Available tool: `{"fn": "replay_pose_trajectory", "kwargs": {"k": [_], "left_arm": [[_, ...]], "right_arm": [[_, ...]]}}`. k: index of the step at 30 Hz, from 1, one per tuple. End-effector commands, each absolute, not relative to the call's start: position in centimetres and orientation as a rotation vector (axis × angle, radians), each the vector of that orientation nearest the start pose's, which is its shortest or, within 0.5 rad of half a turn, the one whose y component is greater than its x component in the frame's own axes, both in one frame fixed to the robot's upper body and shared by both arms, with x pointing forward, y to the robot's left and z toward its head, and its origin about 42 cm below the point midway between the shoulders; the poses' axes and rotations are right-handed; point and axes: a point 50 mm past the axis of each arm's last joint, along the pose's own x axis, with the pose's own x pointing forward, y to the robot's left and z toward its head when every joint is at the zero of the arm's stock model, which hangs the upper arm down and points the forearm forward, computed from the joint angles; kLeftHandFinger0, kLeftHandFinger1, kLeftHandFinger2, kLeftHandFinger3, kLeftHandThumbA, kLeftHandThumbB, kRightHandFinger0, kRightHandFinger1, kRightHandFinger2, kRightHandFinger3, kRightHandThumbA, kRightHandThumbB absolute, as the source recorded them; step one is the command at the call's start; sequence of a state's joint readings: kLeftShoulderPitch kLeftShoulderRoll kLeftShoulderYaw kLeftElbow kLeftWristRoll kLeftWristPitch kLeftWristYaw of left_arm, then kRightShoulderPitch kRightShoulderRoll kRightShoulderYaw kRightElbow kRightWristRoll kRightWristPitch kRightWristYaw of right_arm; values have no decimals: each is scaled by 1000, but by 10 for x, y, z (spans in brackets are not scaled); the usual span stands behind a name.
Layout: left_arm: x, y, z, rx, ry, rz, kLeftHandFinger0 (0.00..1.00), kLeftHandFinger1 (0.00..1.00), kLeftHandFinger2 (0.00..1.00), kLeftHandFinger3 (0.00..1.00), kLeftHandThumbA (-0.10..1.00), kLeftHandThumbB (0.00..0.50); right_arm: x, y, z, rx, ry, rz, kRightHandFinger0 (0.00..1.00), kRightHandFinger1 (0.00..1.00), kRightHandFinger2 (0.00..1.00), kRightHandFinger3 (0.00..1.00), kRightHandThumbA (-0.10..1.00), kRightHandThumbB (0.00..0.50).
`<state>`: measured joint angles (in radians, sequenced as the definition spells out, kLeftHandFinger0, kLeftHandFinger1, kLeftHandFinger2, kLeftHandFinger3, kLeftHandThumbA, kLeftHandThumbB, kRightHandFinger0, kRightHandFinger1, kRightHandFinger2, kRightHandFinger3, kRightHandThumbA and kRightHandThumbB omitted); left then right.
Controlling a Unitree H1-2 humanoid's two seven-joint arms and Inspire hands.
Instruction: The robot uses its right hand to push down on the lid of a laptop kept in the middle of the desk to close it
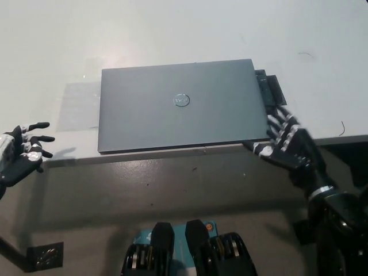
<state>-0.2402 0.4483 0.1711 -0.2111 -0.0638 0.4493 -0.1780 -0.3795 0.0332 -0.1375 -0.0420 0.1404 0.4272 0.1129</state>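
The laptop point(180, 106) lies flat and closed in the middle of the white desk point(172, 34), a thin grey metal slab with a round logo, its near edge along the desk's front edge. It looks stiff, smooth and fairly heavy, best pressed on the broad lid (never near the hinge). The black right hand point(283, 144) hovers by its near right corner, fingers spread, holding nothing. The white left hand point(22, 156) rests at the lower left, released, fingers apart.
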Motion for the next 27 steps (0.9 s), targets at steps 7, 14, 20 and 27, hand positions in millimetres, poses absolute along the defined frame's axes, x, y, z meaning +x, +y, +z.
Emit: {"fn": "replay_pose_trajectory", "kwargs": {"k": [7, 14, 20, 27], "left_arm": [[336, 368, 253, 390, -34, 42, 339, 465, 616, 741, 98, 10], [336, 370, 250, 404, -16, 68, 446, 561, 727, 801, 50, 0], [334, 371, 246, 388, -27, 74, 360, 499, 660, 780, 73, 1], [333, 368, 246, 382, -31, 81, 302, 465, 628, 773, 60, 1]], "right_arm": [[364, -233, 299, 135, -313, 164, 1000, 1000, 970, 1000, 1000, 345], [330, -272, 282, 149, -286, 76, 1000, 1000, 1000, 1000, 1000, 389], [313, -298, 256, 133, -209, -20, 1000, 1000, 1000, 1000, 1000, 358], [291, -326, 208, 143, -124, -168, 1000, 1000, 1000, 1000, 1000, 283]]}}
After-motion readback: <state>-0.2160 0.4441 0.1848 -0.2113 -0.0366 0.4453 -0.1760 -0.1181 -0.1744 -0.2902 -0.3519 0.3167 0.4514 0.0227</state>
